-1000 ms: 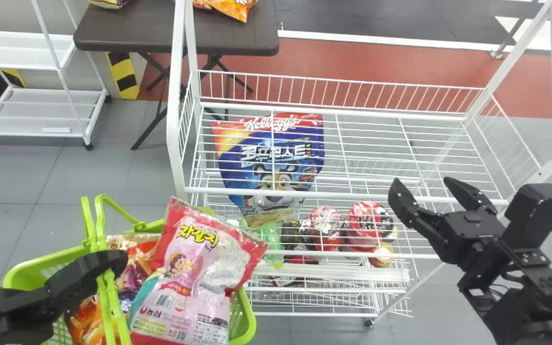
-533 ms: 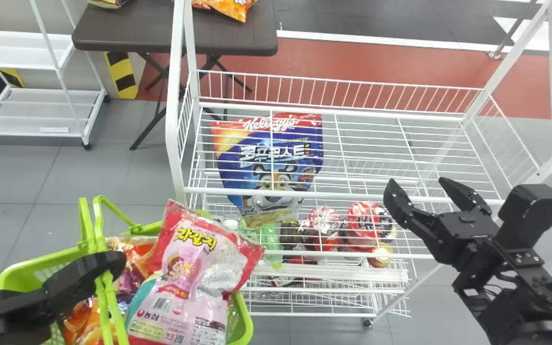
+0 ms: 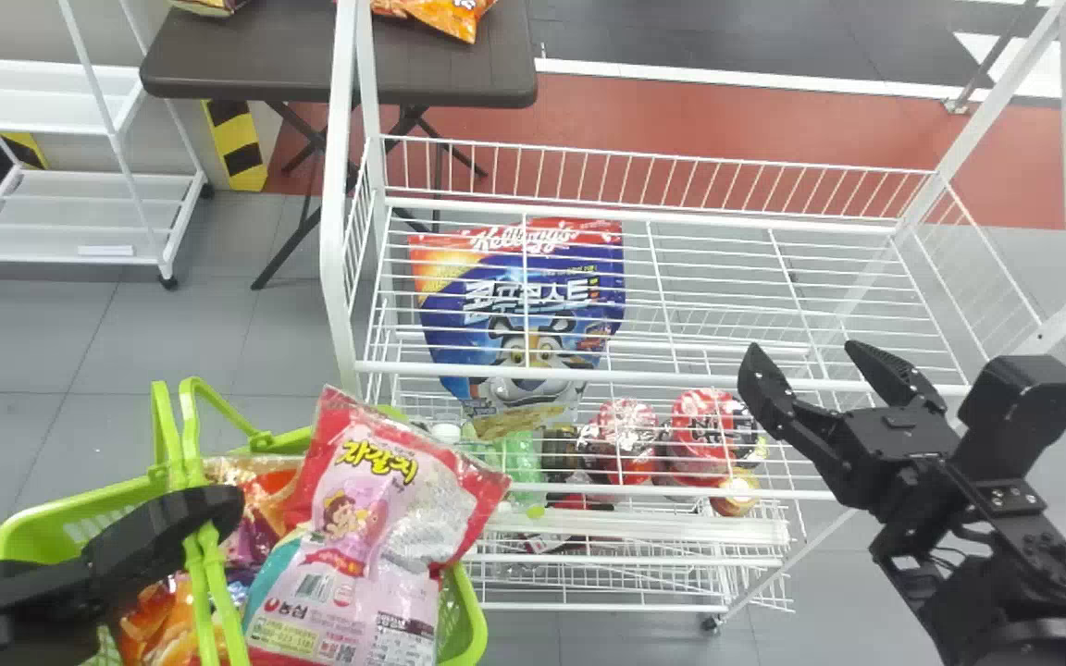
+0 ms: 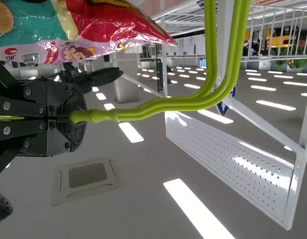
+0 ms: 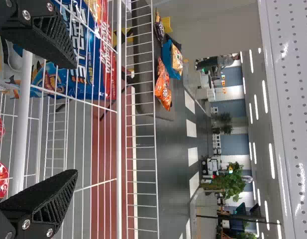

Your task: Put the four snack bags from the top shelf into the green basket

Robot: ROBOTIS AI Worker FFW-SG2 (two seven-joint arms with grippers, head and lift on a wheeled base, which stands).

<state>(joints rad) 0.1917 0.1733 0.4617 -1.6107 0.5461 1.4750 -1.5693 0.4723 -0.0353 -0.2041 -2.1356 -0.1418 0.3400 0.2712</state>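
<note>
- Currently, your left jaws (image 4: 77, 117) are pinching the paired handles (image 4: 168, 103) of the green basket (image 3: 24, 536), at your eight o'clock.
- Your right jaws (image 3: 803, 350) are standing wide apart, holding nothing, by the top shelf's front rail (image 3: 663, 376) at four o'clock.
- The pink snack bag (image 3: 357, 536) is leaning on top of the basket's load toward seven o'clock, its red end poking past the rim; orange packs (image 3: 181, 620) are lying beneath. You aren't getting a sure count of four.
- The blue bag (image 3: 551, 338), around twelve, is apparently sitting below the shelf wires, so you're probably leaving it.
- Expect the pink bag to be behaving light, puffy and slick, with crushable contents. If you're tucking it in, aim for its crimped red end, pinching gently, keeping off the swollen middle.
</note>
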